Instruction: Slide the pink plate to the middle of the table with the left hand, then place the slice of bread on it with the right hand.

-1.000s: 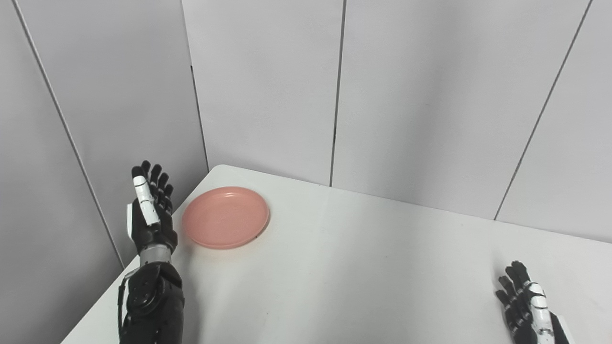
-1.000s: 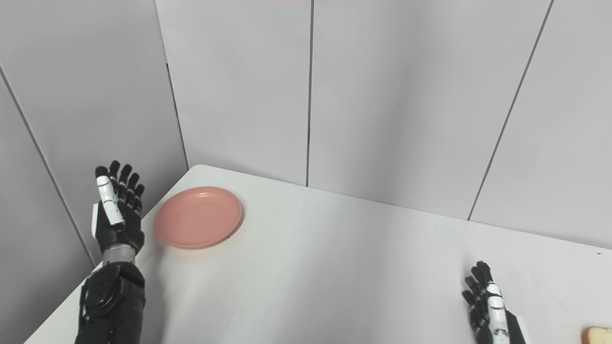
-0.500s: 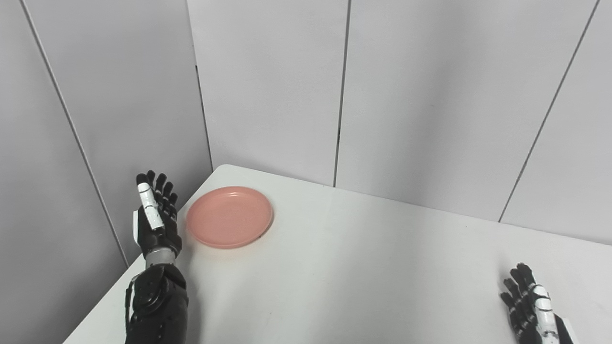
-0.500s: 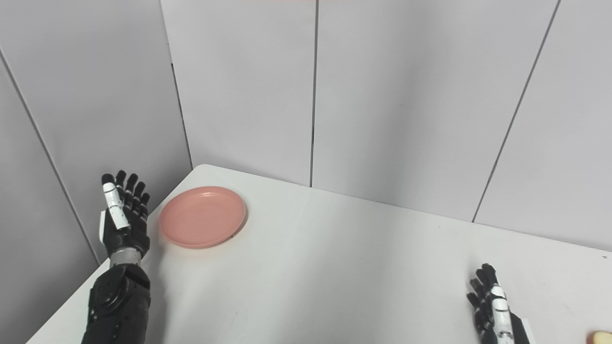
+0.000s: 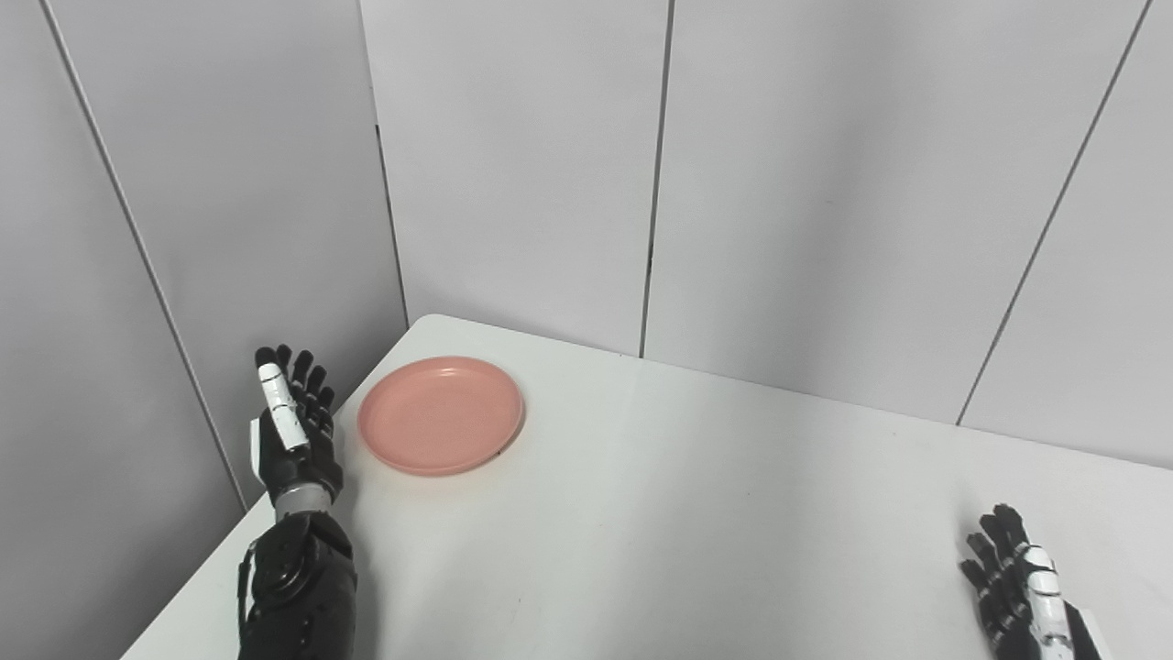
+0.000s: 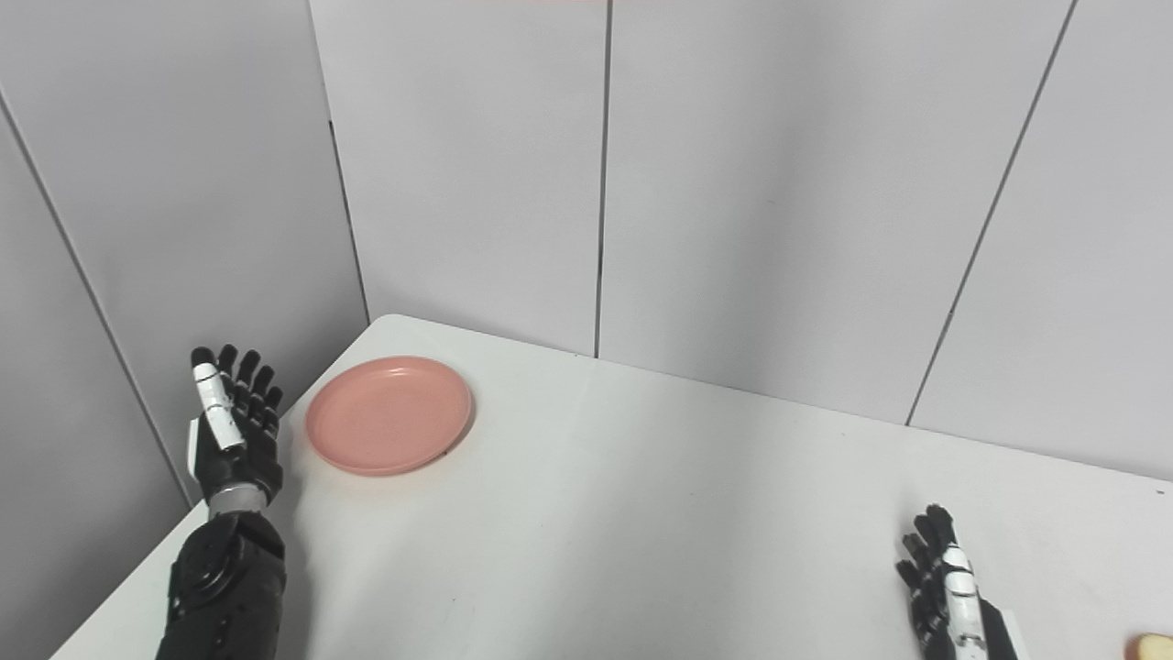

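Your left hand [image 5: 291, 431] is hovering open and empty beside the pink plate [image 5: 441, 415], which is sitting at the table's [image 5: 687, 513] far left corner. Your right hand [image 6: 948, 591] is resting open, empty, near the bread slice [image 6: 1155, 646] at the near right edge.

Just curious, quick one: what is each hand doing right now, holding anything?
Left hand: open, empty, beside the pink plate.
Right hand: open, empty.
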`<state>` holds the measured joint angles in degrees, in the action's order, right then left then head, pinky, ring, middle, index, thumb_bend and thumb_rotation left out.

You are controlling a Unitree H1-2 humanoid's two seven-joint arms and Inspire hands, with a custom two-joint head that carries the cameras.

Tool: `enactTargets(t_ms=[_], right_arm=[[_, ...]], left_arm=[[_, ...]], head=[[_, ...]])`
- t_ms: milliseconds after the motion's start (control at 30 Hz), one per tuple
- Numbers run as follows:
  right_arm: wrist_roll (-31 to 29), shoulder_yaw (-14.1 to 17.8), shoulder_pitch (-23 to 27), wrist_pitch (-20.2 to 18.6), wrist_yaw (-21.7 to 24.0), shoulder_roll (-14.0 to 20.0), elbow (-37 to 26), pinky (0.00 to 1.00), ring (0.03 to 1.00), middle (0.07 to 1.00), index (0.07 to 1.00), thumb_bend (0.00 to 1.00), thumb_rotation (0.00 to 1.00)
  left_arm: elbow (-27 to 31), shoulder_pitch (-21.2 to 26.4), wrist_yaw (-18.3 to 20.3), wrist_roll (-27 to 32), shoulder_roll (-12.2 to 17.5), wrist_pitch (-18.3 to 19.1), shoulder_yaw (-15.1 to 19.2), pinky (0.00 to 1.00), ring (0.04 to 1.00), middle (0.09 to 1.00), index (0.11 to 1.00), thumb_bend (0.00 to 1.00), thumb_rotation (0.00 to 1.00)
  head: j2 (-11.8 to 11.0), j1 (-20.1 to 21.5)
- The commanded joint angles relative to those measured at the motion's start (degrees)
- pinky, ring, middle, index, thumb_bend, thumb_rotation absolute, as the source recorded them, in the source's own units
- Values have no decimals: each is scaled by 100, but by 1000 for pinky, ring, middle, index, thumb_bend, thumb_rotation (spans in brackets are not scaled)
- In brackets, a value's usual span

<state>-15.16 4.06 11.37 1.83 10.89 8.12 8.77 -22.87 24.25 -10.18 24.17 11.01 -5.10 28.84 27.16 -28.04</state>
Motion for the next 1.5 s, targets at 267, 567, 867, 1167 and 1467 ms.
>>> enactTargets(t_ms=[267,567,867,1167,1467], right_arm=[[-3,31,-273,-6,54,13,183,1000,983,988,973,168,1000],[-16,19,-279,-4,70,18,162,1000,996,1000,989,156,1000],[17,1,-280,-62,44,14,108,1000,982,990,977,173,1000],[52,-20,-289,-11,57,-4,80,1000,977,990,984,174,1000],[48,-22,-329,-44,20,-38,-13,1000,978,990,981,179,1000]], left_arm=[[-430,331,137,-146,298,-298,-118,991,972,971,971,701,1000],[-764,444,81,-159,300,-406,-169,954,948,944,943,715,1000],[-1290,557,158,-92,355,-643,-198,945,944,944,940,715,1000],[-1512,674,288,-165,277,-754,-436,963,949,946,932,699,1000],[-1141,777,271,-283,41,-432,-748,952,943,938,926,650,1000]], head=[[23,4],[45,23],[62,59],[38,116],[58,181]])
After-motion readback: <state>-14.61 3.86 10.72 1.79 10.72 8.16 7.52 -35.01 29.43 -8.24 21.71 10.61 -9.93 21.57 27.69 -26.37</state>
